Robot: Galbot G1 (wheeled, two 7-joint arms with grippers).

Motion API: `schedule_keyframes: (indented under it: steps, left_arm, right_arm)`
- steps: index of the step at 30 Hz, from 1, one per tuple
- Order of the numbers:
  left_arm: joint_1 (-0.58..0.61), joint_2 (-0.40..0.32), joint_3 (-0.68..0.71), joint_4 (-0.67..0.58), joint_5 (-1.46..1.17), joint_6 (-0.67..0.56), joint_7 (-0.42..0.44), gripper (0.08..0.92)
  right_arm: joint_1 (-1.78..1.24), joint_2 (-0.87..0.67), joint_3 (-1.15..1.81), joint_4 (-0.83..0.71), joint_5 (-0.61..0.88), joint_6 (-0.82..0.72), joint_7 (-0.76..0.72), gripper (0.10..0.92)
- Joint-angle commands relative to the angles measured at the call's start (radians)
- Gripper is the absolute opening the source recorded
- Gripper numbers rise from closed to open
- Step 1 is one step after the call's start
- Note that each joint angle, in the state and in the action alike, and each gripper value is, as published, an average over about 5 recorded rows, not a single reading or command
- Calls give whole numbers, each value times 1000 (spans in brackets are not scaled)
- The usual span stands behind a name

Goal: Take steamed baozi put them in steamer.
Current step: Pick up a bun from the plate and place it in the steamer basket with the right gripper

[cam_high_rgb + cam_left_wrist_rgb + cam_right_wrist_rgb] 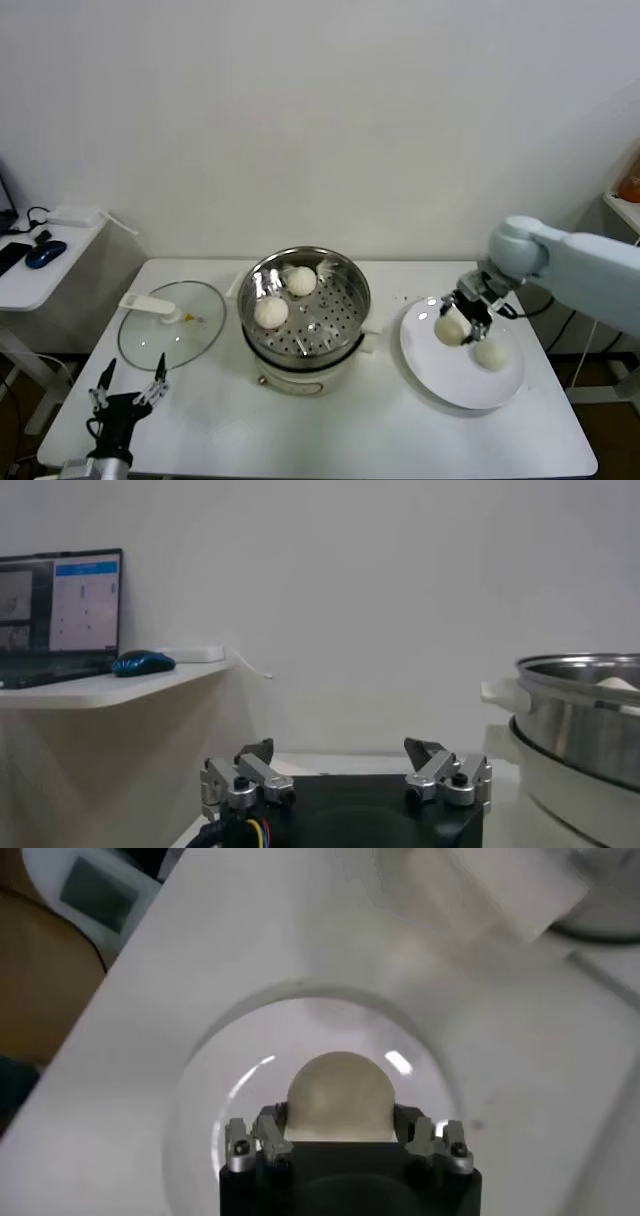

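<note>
Steel steamer [305,312] is sitting mid-table on its white base, perforated tray showing. Two buns are lying on the tray: one [271,312] toward the robot's left, one [301,280] at the far side. In the left wrist view the steamer [585,695] is showing as a shiny rim to one side.

Right gripper [462,322] is reaching over the white plate [440,375] on the robot's right, jaws clamping a third bun [450,329]. The right wrist view confirms it: bun [340,1098] is sitting between both fingers [268,1131], which are pressing its sides, with the plate [200,1108] under it. Whether that bun is touching the plate, can't tell. Fourth bun [490,354] is lying loose on the plate, just beside the held one, on the near side.

Left gripper [128,389] is idling above the near left corner of the table [330,430], jaws spread wide with nothing between them; same in the left wrist view [348,770].

Glass lid [172,322] is lying flat left of the steamer. Side shelf [40,265] at far left is carrying a blue mouse [46,253]; the left wrist view also shows a laptop [60,615] there.
</note>
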Motion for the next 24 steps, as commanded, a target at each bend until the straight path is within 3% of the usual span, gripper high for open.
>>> schedule_keyframes:
  steps: [1,11,24]
  left_arm:
    - [1,-4,0,-1,8,4,0,823]
    - [-8,-3,-2,-5,29,15,-1,823]
    - [11,-2,-9,-7,40,10,-4,823]
  right_arm:
    - [322,89,-32,160,-78,243,-13,676]
    - [257,259,79,217,-244,318,-1,679]
    - [3,519,148,134,-423,321,-1,680]
